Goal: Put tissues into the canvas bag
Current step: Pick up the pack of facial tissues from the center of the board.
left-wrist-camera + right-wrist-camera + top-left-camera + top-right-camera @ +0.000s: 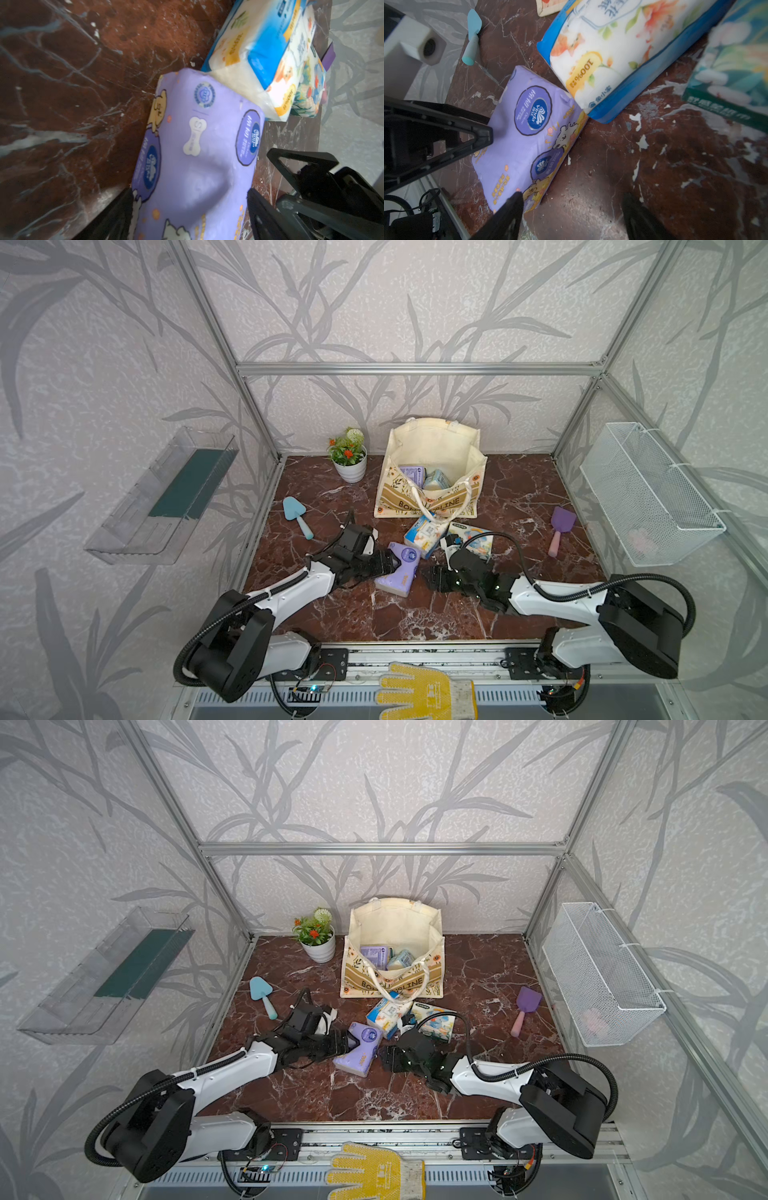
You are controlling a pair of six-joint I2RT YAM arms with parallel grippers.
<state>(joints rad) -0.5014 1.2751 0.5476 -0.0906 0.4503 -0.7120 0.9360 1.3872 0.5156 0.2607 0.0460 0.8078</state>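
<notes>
While in left claw (392, 566), purple pack (400, 581) lengthwise toward canvas bag (434, 443).

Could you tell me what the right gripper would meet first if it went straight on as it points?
Probably the purple tissue pack, lying just ahead of the open right gripper in both top views; it may clip the pack's near end.
</notes>
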